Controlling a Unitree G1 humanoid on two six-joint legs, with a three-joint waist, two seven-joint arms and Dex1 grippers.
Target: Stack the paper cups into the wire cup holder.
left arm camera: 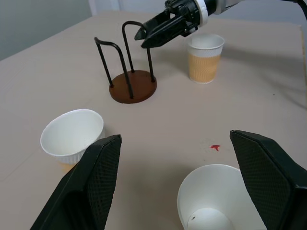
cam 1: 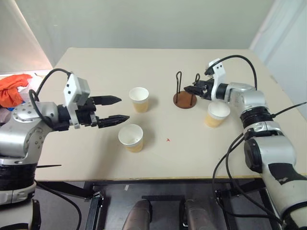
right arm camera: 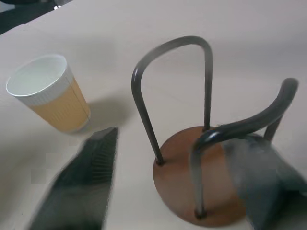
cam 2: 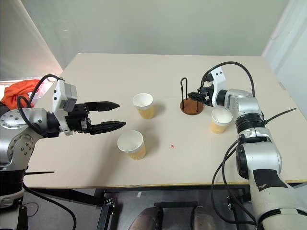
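Three tan paper cups stand upright on the table: one (cam 1: 139,99) at the centre, one (cam 1: 131,137) nearer the front, one (cam 1: 217,114) at the right. The wire cup holder (cam 1: 184,99), a brown disc with two black wire loops, stands empty between the centre and right cups. My right gripper (cam 1: 194,88) is at the holder's right loop. In the right wrist view its fingers (right arm camera: 84,184) are apart, with that loop (right arm camera: 230,129) between them. My left gripper (cam 1: 123,108) hovers open and empty just left of the two left cups.
An orange cloth (cam 1: 12,88) lies beyond the table's left edge. A small red mark (cam 1: 168,140) is on the tabletop in front of the holder. The table's front edge (cam 1: 158,178) runs close below the nearest cup.
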